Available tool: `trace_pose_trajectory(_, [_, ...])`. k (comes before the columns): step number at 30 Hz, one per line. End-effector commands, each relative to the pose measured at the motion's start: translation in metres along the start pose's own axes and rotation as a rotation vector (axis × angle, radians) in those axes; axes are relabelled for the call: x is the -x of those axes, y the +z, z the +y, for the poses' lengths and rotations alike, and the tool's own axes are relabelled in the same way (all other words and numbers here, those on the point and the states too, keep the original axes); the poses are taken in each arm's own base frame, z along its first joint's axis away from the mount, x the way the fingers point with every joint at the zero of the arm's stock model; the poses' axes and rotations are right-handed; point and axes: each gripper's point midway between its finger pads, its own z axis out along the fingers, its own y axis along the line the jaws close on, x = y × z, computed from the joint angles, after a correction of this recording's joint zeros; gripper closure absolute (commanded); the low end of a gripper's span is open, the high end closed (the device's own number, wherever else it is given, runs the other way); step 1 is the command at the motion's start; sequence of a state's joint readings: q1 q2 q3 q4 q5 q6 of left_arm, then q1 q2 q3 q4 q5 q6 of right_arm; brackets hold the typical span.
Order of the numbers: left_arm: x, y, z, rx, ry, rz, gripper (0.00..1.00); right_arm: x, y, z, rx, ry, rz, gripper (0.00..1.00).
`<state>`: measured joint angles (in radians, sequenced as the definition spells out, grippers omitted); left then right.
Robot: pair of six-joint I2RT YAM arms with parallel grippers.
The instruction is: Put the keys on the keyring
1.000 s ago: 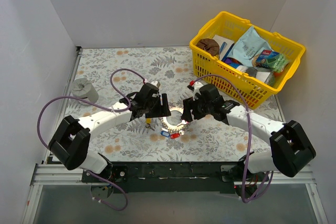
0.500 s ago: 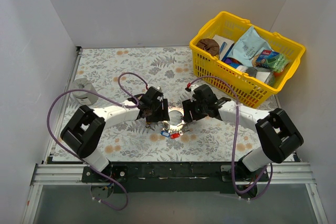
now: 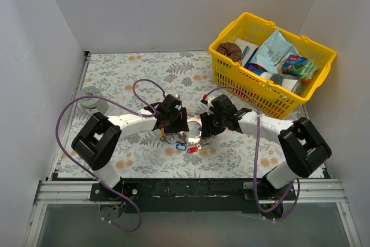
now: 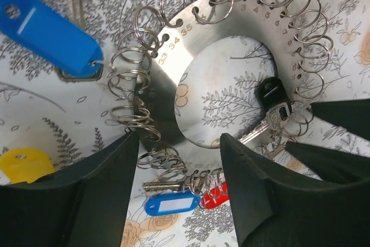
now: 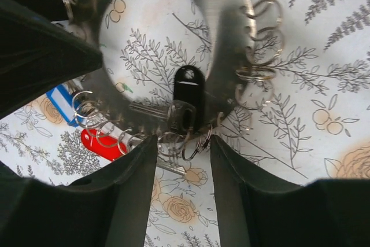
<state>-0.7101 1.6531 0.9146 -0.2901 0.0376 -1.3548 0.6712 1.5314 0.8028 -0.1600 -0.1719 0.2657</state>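
The keyring (image 4: 173,56) is a flat silver ring-shaped plate with numbered holes, each holding a small wire ring; it lies on the table in the top view (image 3: 191,135). A large blue key tag (image 4: 49,33) and a yellow one (image 4: 20,163) lie loose to its left. A small blue tag (image 4: 167,205), a red tag (image 4: 218,196) and a black-headed key (image 4: 272,93) hang on its small rings. My left gripper (image 4: 179,201) is open, straddling the plate's near edge. My right gripper (image 5: 182,195) is open at the opposite edge, close to the black-headed key (image 5: 189,93) and the red tag (image 5: 104,143).
A yellow basket (image 3: 248,82) full of packets stands at the back right. A grey round cylinder (image 3: 92,99) sits at the left edge of the flowered cloth. Purple cables loop over both arms. White walls close in the sides and back.
Both arms have swung in and come down low over the keyring plate from either side. The plate and the tags have not moved.
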Motion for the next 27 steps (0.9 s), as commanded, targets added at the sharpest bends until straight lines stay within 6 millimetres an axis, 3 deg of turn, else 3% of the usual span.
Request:
trace_pose_trajectory(1, [0.008,0.007,-0.011,-0.03,0.027,-0.009,0.43,-0.006,-0.003,0.014,0.052,-0.016,0.017,0.52])
trace_pose_trajectory(7, [0.017,0.021,-0.025,-0.054,0.047,0.01,0.44,-0.022,-0.007,0.025,0.083,-0.016,0.051,0.55])
trace_pose_trajectory(15, [0.033,0.04,-0.043,-0.079,0.082,0.02,0.44,-0.037,0.0,0.06,0.178,-0.022,0.078,0.58])
trace_pose_trajectory(17, [0.04,0.043,-0.05,-0.09,0.087,0.013,0.45,-0.033,0.0,0.071,0.19,-0.038,0.068,0.57])
trace_pose_trajectory(22, [0.054,0.037,-0.056,-0.088,0.108,-0.023,0.43,-0.018,-0.006,0.075,0.15,-0.051,0.03,0.52])
trace_pose_trajectory(27, [0.071,0.011,-0.056,-0.075,0.125,-0.11,0.41,0.007,-0.027,0.076,0.12,-0.092,-0.074,0.33])
